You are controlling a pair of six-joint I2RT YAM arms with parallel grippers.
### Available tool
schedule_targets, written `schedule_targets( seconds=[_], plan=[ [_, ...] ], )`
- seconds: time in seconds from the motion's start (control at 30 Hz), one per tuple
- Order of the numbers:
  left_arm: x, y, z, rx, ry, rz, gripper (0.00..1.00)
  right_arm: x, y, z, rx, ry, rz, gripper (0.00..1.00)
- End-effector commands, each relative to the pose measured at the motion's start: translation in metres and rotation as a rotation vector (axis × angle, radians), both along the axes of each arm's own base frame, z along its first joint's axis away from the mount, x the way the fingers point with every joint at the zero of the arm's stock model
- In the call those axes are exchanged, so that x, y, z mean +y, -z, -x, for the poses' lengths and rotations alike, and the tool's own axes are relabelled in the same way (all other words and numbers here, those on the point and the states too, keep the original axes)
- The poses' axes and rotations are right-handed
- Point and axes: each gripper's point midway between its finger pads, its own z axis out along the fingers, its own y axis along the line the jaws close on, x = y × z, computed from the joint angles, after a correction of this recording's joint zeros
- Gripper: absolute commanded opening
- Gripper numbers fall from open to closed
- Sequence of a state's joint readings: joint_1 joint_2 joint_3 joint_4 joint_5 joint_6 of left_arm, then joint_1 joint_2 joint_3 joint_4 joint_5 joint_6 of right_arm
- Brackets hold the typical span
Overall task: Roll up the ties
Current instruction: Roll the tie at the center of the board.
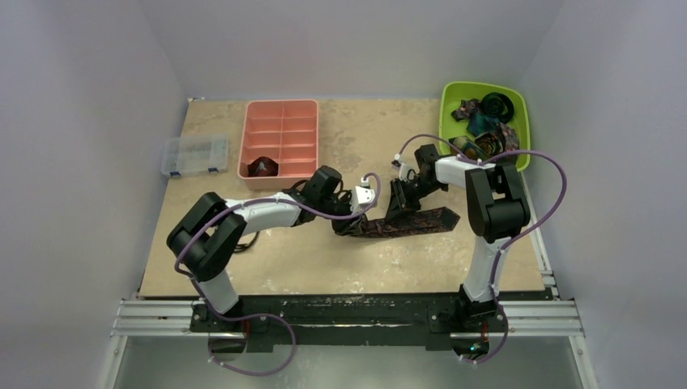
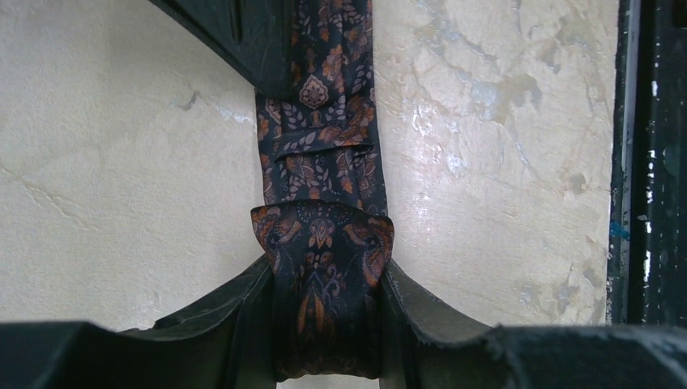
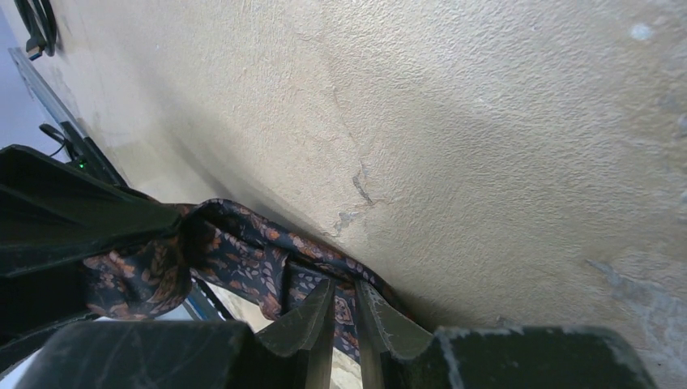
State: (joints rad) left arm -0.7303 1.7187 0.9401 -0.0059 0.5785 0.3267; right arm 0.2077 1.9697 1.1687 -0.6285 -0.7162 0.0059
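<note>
The dark brown-maroon patterned fabric necktie (image 1: 429,219) lies centre-frame, one end folded. Arms reach inward: left gripper (image 2: 326,275) clamps the fold; right gripper (image 3: 344,312) pinches the strip.

Soft, even overhead light fills the top view. The mottled beige stone-look counter (image 1: 340,259) is bright and the arms throw only faint, short shadows. In the left wrist view a pale glare patch lies on the counter right of the dark brown-maroon patterned fabric tie (image 2: 324,162), whose print is crisp. The left arm's black fingers (image 2: 202,316) are underexposed and soft. In the right wrist view the counter's grain is sharp and bright at upper right, dimming toward lower left. The right arm's black fingers (image 3: 304,324) blur near the lens.
</note>
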Motion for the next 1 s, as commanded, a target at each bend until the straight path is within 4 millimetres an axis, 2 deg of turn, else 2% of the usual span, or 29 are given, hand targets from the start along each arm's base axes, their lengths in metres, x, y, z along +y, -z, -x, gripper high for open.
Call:
schedule_targets(
  seconds=[0.0, 0.23, 0.37, 0.43, 0.53, 0.67, 0.8, 0.97],
  plan=[
    [-0.004, -0.014, 0.012, -0.041, 0.128, 0.061, 0.32, -0.031, 0.04, -0.013, -0.087, -0.039, 0.205, 0.18],
    [0.032, 0.04, 0.016, 0.046, 0.089, -0.218, 0.31, -0.033, 0.039, -0.017, -0.107, -0.042, 0.219, 0.18],
    [0.04, 0.06, 0.019, 0.047, 0.095, -0.329, 0.31, -0.029, 0.031, -0.02, -0.124, -0.05, 0.194, 0.19],
    [0.039, 0.064, 0.017, 0.051, 0.083, -0.353, 0.31, -0.021, 0.014, -0.023, -0.152, -0.052, 0.133, 0.22],
    [0.037, 0.069, 0.018, 0.053, 0.074, -0.392, 0.31, -0.002, -0.026, -0.028, -0.197, -0.041, 0.008, 0.32],
    [0.037, 0.072, 0.017, 0.063, 0.043, -0.413, 0.31, 0.022, -0.076, -0.017, -0.168, 0.005, -0.181, 0.46],
    [0.039, 0.076, 0.02, 0.08, 0.027, -0.424, 0.31, 0.035, -0.09, 0.001, -0.111, 0.045, -0.294, 0.49],
    [0.042, 0.079, 0.022, 0.077, 0.03, -0.424, 0.32, 0.058, -0.078, 0.011, -0.057, 0.03, -0.34, 0.5]
  ],
)
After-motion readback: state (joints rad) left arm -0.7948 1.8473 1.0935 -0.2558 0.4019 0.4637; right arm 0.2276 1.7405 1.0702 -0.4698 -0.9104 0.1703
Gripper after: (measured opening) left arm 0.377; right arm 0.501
